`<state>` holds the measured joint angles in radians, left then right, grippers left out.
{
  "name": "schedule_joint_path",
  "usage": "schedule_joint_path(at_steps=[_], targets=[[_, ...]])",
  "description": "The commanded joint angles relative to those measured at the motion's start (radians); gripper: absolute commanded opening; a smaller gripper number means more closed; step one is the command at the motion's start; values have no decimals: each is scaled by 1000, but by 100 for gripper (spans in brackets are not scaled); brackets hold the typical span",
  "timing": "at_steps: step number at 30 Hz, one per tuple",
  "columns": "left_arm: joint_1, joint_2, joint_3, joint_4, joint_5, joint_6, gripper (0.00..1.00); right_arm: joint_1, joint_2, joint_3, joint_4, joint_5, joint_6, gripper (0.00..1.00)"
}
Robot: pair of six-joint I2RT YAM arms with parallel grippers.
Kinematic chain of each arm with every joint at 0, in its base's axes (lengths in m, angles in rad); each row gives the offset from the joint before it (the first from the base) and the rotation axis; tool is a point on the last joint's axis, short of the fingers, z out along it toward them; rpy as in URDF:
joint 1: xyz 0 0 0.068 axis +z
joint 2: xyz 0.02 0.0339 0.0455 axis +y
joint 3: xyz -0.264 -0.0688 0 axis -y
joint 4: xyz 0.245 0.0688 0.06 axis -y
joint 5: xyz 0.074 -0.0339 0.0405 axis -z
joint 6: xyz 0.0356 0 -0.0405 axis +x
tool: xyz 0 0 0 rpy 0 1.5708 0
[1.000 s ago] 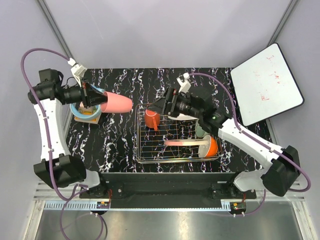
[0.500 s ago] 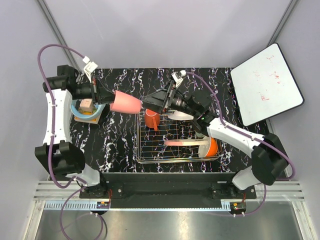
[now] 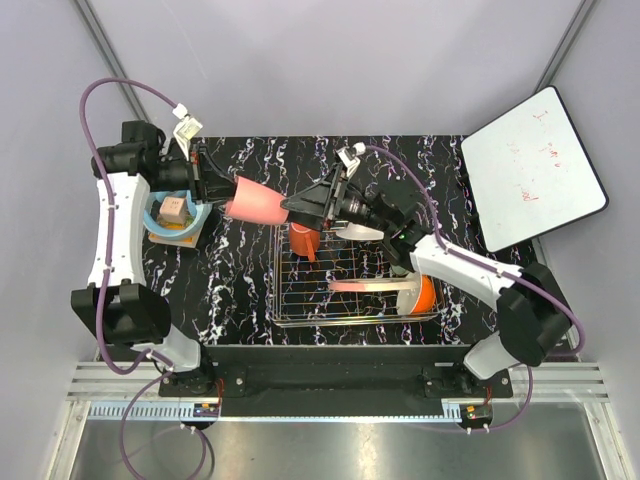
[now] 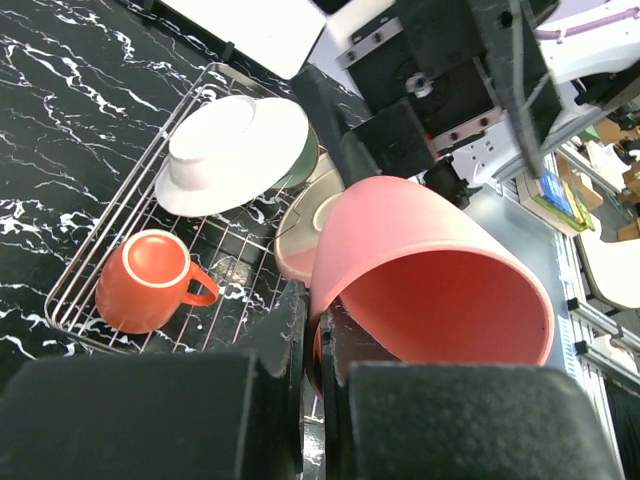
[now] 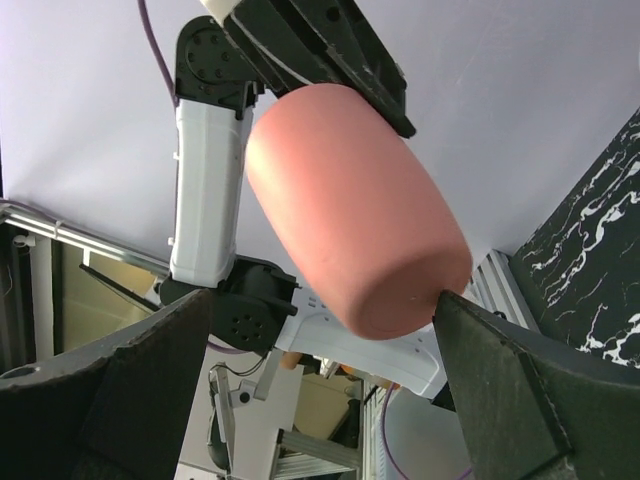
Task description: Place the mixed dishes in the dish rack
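**Ahead of the left end effector (image 3: 222, 190): cup (image 3: 255, 203) held sideways**

Left fingers (image 4: 288, 335) pinch its rim. Right end effector (image 3: 291, 205) is spread, fingers (image 5: 110, 400) flanking the cup's base; contact unclear. Rack (image 3: 276, 280) lies below the right end effector, mug (image 3: 303, 238) inside.

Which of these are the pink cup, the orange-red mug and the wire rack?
pink cup (image 3: 255, 203), top view, its side wall.
orange-red mug (image 4: 143, 281), left wrist view, its outside.
dish rack (image 3: 305, 290), top view, bare grid floor.
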<state>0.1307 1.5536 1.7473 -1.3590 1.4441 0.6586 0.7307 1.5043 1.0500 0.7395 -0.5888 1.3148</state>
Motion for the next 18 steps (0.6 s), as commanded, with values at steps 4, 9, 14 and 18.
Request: schedule_joint_path(at_steps=[4,9,14,18], targets=[[-37,13,40,-184,242,59,0,4,96,10,167,-46,78,100],[-52,20,34,-189,242,73,0,6,116,22,199,-52,96,100],[-71,19,9,-189,242,91,0,10,152,47,299,-51,155,100],[-71,26,-3,-190,240,114,0,25,157,64,314,-51,167,98]])
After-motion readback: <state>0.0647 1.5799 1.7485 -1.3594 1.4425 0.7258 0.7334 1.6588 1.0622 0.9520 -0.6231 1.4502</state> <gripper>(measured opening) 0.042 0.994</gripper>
